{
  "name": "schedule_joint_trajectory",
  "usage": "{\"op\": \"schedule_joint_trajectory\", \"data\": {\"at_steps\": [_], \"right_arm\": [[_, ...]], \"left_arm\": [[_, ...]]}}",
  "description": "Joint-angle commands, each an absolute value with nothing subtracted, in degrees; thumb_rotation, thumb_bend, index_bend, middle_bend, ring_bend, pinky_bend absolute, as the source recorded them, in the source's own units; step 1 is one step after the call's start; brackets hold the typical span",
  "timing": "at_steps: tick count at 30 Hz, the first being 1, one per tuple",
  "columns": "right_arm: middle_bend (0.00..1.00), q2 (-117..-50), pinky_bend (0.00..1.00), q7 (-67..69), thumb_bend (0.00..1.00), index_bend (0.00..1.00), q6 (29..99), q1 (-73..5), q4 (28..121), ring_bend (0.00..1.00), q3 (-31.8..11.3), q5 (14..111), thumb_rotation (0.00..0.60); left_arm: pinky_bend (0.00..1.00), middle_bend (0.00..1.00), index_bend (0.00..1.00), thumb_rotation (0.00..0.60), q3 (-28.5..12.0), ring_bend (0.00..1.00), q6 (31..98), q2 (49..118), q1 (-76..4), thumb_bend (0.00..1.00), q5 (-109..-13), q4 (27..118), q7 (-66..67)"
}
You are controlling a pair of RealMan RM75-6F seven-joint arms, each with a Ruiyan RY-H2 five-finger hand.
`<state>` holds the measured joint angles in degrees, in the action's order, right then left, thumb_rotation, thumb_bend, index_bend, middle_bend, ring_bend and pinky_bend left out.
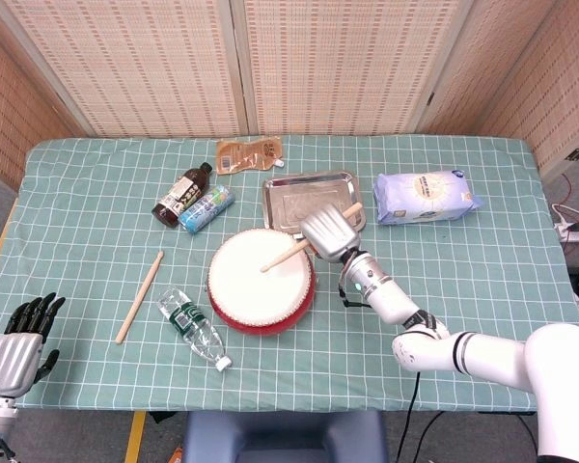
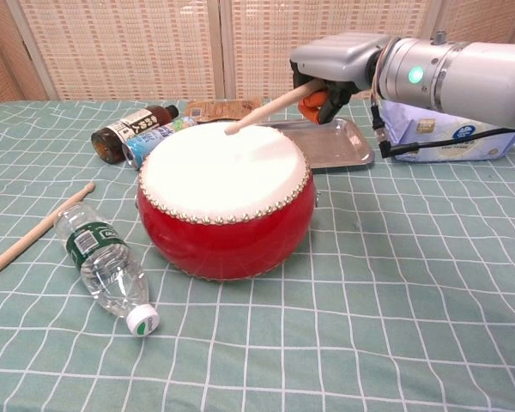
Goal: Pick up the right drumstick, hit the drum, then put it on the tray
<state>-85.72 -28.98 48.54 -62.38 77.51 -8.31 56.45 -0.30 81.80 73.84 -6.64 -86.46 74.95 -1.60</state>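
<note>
My right hand (image 1: 326,231) grips the right drumstick (image 1: 291,254) by its butt end, fingers wrapped around the shaft, at about two o'clock of the drum (image 1: 261,281). The stick slants down toward the white drumhead, its tip just above the skin near the centre; I cannot tell whether it touches. The tray (image 1: 312,200) lies at one o'clock behind the drum. My left hand (image 1: 21,338) hovers at the tabletop's (image 1: 463,280) eight o'clock corner, fingers apart, holding nothing. A second drumstick (image 1: 139,296) lies at nine o'clock.
</note>
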Motion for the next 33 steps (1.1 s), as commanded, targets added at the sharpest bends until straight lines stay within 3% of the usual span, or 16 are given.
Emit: {"op": "schedule_joint_trajectory", "data": {"at_steps": [1,9,19,24,28,33], "right_arm": [[1.0,-88.04,0.93,-41.87,1.0,1.0,49.38,-63.51,74.46,1.0,-5.96,56.63,0.6],[1.0,-86.17,0.93,-23.37,1.0,1.0,55.14,-59.74,78.32,1.0,-12.82,62.14,0.6],[1.0,-88.39,0.93,-30.32,1.0,1.0,49.81,-60.75,74.4,1.0,-8.9,61.97,0.6],[1.0,-90.89,0.93,-36.15,1.0,1.0,51.01,-60.98,70.61,1.0,-7.32,62.99,0.6],[1.0,-90.87,0.93,-31.52,1.0,1.0,52.7,-60.07,71.31,1.0,-9.95,63.15,0.6],[1.0,-89.02,0.93,-15.71,1.0,1.0,52.87,-57.78,76.73,1.0,-15.91,62.04,0.6]], "left_arm": [[0.07,0.0,0.05,0.6,-0.26,0.0,81.84,73.85,-6.62,0.31,-86.51,74.98,-1.57],[0.07,0.0,0.05,0.6,-0.38,0.0,82.27,73.9,-6.6,0.31,-86.73,75.1,-1.54],[0.07,0.0,0.05,0.6,-0.22,0.0,82.0,73.98,-6.65,0.31,-86.77,74.96,-1.61],[0.07,0.0,0.05,0.6,-0.2,0.0,81.91,73.99,-6.6,0.31,-86.65,74.95,-1.68],[0.07,0.0,0.05,0.6,-0.16,0.0,81.77,73.96,-6.68,0.31,-86.71,74.98,-1.62],[0.07,0.0,0.05,0.6,-0.34,0.0,82.07,73.89,-6.76,0.31,-86.86,75.03,-1.71]]}}
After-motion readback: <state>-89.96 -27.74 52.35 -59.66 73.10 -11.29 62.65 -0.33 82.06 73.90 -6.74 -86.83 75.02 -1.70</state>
